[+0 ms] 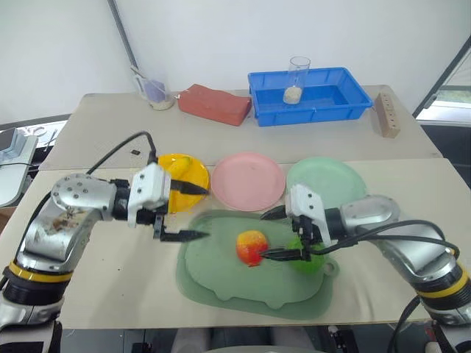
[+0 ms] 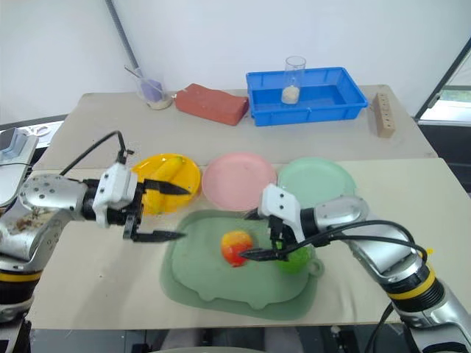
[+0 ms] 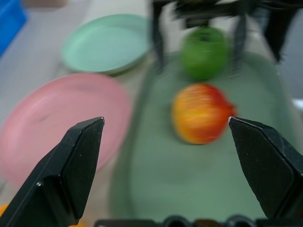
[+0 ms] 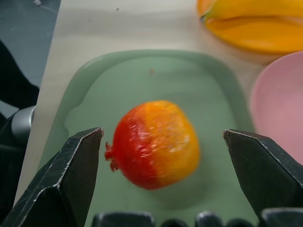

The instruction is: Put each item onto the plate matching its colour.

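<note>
While the banana (image 1: 179,168) already sits on the yellow plate (image 1: 193,182), the head view has the red apple (image 1: 252,247) and green apple (image 1: 303,255) on the tray (image 1: 221,283), pink plate (image 1: 249,181) and green plate (image 1: 327,179) bare. Left gripper (image 1: 195,213) spread wide, holding nothing. Left wrist view: both apples ahead. Right wrist view: right gripper (image 4: 163,135) released, red apple between its fingers, untouched.

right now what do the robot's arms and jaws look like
Both arms are rounded silver-grey metal shells, the left one scuffed, each with a yellow-and-black band near the elbow. A white wrist block leads to the left gripper and the right gripper, each with two slim black tapered jaws that end in points. Black cables loop along the outside of both arms.
</note>
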`<action>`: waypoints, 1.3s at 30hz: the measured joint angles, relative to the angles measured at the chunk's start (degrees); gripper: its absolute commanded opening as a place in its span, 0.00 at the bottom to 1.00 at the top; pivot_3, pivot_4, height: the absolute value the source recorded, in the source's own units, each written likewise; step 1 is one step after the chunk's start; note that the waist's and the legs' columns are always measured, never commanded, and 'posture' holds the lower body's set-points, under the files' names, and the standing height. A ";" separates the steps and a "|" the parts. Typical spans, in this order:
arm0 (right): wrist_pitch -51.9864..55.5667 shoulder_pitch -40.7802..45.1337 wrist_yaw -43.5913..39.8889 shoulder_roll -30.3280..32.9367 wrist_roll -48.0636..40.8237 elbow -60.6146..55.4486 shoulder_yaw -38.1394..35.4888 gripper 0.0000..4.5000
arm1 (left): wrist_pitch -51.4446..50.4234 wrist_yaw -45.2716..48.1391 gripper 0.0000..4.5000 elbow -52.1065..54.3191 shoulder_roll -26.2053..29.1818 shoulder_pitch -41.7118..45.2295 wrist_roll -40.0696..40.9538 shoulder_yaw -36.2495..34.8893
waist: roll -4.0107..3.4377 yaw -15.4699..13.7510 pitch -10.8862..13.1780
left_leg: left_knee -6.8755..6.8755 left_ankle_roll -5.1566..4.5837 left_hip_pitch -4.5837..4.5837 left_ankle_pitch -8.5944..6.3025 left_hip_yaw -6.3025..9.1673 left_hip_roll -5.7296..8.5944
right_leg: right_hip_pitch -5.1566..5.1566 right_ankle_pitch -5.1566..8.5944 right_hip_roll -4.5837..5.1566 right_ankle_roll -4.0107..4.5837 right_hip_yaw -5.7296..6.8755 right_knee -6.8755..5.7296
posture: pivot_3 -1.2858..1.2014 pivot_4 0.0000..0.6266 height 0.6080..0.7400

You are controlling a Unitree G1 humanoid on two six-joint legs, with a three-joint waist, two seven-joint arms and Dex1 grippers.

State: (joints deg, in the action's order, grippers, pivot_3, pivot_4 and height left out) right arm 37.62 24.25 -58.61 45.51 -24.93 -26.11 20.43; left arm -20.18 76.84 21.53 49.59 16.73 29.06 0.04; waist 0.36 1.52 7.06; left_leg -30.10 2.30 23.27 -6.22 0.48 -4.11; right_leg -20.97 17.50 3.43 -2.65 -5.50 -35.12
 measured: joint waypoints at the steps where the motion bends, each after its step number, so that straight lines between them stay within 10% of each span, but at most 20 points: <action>1: -0.70 0.20 -0.11 -0.37 1.07 0.37 0.89 1.00 | 0.46 0.54 1.00 0.88 0.17 -1.25 0.45 -0.07 | 0.01 0.00 0.01 | 0.00 0.00 0.00 0.00 0.00 0.00 | 0.01 0.00 0.00 0.00 0.00 0.01 | 0.52 0.24 1.00; 13: -4.94 2.41 -2.59 -2.20 10.34 4.24 6.28 1.00 | 1.36 1.32 1.00 3.51 1.12 -5.89 1.84 -1.17 | 0.00 -0.77 0.00 | -0.04 0.02 0.01 -0.01 -0.07 0.00 | -0.01 -0.01 0.04 0.03 -0.02 0.09 | 0.52 0.24 1.00; 19: -4.80 2.41 -3.30 -3.18 10.61 4.40 6.17 0.65 | 1.36 0.73 1.00 3.51 1.12 -5.89 1.88 -1.18 | -0.01 -0.74 -0.01 | -0.04 0.01 0.01 -0.01 -0.08 0.00 | -0.01 -0.01 0.04 0.05 -0.02 0.07 | 0.52 0.24 1.00; 39: 7.85 20.58 1.28 -10.91 2.09 14.42 -5.25 0.64 | -6.82 -12.21 1.00 -7.29 -3.41 2.20 4.29 -4.73 | -0.19 -0.46 -0.14 | -0.05 -0.03 -0.05 0.00 -0.06 -0.01 | -0.10 -0.08 -0.03 0.08 -0.02 -0.11 | 0.52 0.24 1.00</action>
State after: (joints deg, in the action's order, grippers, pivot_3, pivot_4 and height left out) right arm 45.47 44.83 -57.34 34.60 -22.84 -11.69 15.18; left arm -27.00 64.63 14.24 46.19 18.93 33.35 -4.70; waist 0.17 1.07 6.93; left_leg -30.16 2.27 23.22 -6.22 0.42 -4.12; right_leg -21.07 17.41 3.41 -2.57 -5.52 -35.23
